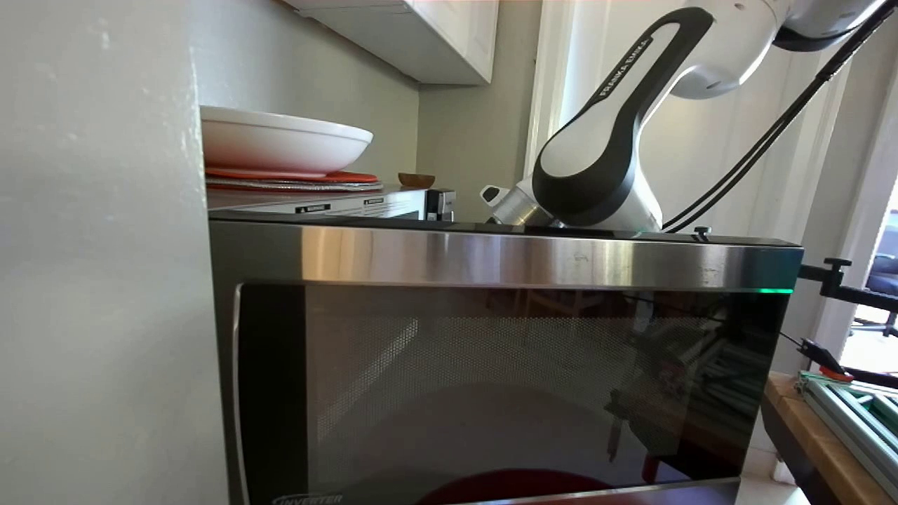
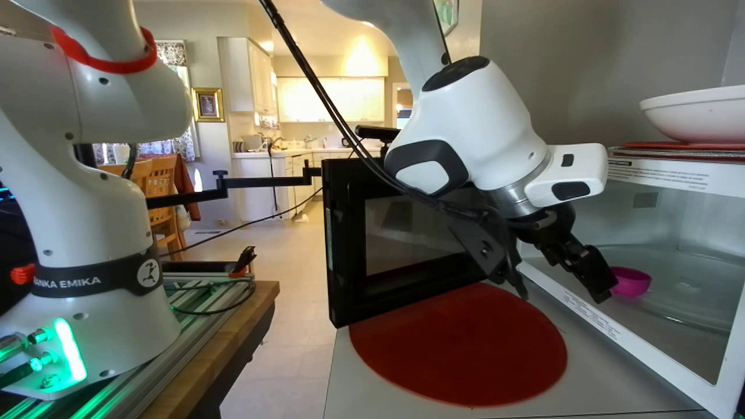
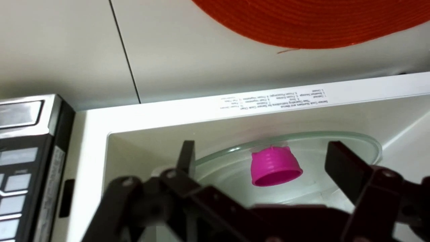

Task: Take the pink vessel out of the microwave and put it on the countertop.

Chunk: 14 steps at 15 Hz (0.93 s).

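Note:
The microwave's white front frame shows in an exterior view, with its dark door swung open. The door's glass front fills much of an exterior view and hides the gripper there. A small pink vessel sits inside on the glass turntable. In the wrist view the pink vessel appears between the fingers, with its mouth toward the bottom of the picture. My gripper is open and empty. In an exterior view the gripper is tilted down at the microwave's opening.
A red round mat lies on the light countertop before the microwave. The control panel borders the opening. A white bowl rests on red mats on the microwave. A grey wall stands close to the door.

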Motion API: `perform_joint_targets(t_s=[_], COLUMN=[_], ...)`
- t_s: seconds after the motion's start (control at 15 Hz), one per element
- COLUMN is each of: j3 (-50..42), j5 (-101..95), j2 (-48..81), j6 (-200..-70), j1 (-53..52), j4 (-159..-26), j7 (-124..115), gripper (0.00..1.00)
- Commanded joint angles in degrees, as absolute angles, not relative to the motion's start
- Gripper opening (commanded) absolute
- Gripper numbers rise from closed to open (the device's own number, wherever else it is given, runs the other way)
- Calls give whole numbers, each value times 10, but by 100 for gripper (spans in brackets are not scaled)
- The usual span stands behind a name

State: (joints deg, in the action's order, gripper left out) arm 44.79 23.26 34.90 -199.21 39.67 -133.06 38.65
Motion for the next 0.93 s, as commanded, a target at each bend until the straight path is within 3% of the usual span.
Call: perform_joint_targets(t_s=[0.0,0.67,0.87], j3=[484,498,430], j5=[192,143,-34], j2=[400,445,428], j6=[-2029,-2037,-2037], j1=[431,454,424], j4=[-1320,-1304,-1307], j7=[388,391,223], gripper=[100,100,100])
